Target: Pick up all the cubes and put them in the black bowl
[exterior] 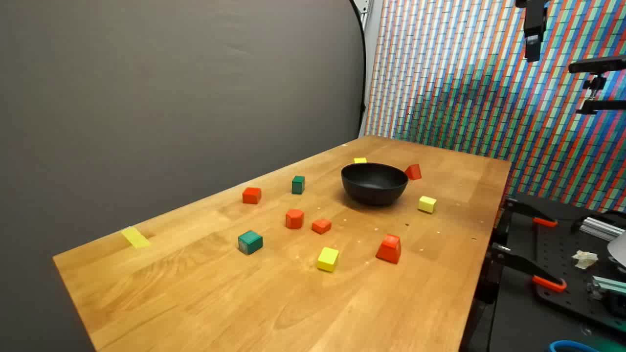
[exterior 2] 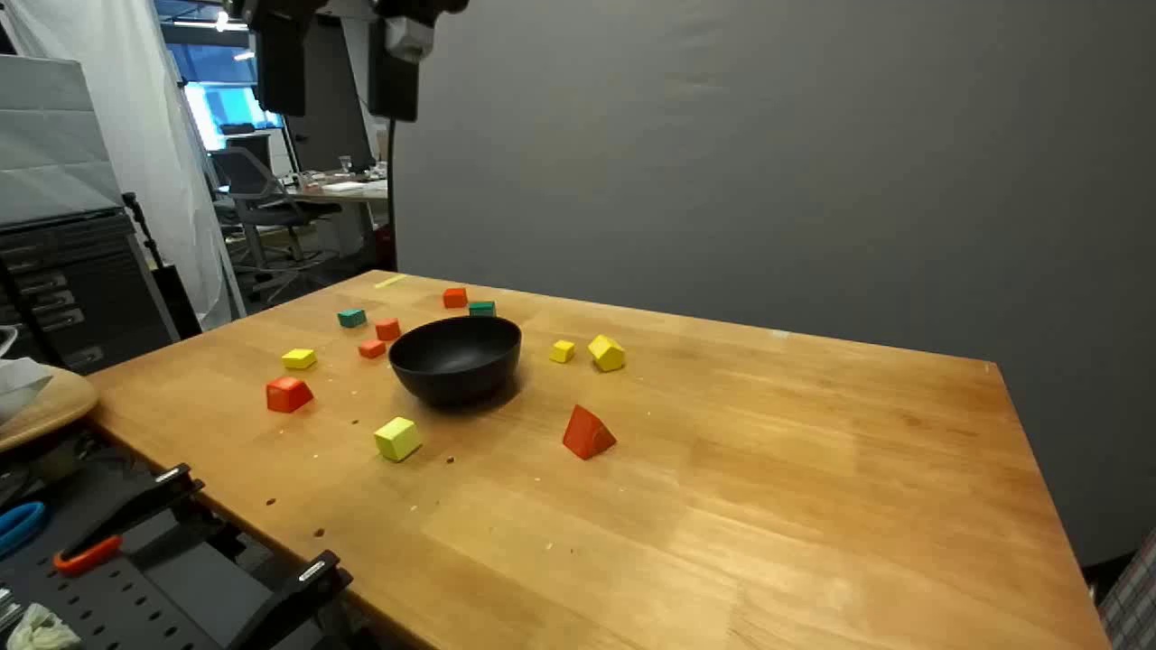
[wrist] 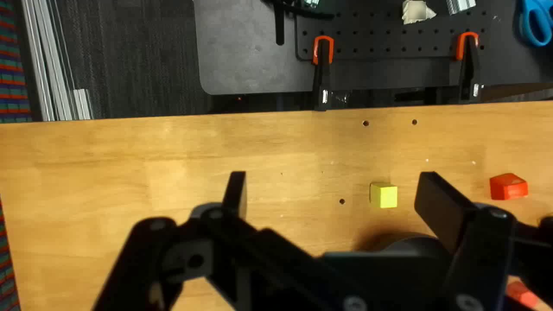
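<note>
The pincer (wrist: 332,190) — parted wide — hangs well above the cubes (exterior 2: 398,439) and black bowl (exterior 2: 452,390).

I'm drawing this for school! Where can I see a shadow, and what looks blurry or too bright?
Both exterior views: a soft shadow by the foot of the black bowl; an exterior view: a glaring, washed-out window; wrist view: the gripper looks dark and slightly blurry.

We are seeing a yellow strip (exterior: 135,237) near a corner of the worktop (exterior: 220,303), two clamps (wrist: 322,75) (wrist: 470,69) along one long edge, and a grey backdrop (exterior: 181,98) behind the opposite.
</note>
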Controlling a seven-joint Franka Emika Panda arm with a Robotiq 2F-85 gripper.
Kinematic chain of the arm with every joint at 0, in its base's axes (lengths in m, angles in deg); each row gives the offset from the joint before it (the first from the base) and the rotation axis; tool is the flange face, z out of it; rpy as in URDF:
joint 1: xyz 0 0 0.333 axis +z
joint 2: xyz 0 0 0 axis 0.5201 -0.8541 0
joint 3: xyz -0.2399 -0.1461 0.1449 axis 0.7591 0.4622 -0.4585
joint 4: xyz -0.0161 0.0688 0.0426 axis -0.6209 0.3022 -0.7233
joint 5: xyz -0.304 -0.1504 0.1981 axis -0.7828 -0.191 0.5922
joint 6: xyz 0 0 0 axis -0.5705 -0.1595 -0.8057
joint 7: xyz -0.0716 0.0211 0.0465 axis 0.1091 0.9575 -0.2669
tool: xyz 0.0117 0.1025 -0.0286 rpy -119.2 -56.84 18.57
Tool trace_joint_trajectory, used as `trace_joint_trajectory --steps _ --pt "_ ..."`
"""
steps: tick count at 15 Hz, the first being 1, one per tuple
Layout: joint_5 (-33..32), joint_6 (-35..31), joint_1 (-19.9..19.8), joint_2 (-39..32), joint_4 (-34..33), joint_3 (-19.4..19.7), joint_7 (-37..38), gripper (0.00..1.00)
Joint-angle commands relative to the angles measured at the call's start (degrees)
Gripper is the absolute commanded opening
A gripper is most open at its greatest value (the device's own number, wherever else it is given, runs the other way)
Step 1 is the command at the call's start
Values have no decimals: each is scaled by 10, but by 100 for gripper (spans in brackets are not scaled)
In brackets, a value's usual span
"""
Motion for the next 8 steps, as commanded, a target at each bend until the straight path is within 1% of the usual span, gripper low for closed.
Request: trace_joint_trajectory --steps 1,7,8 --pt "2 1 -3 -1 -3 -3 -1 100" --pt "1 0 -3 0 -7 -3 -1 100" --pt "17 -6 3 -6 -10 -2 1 100"
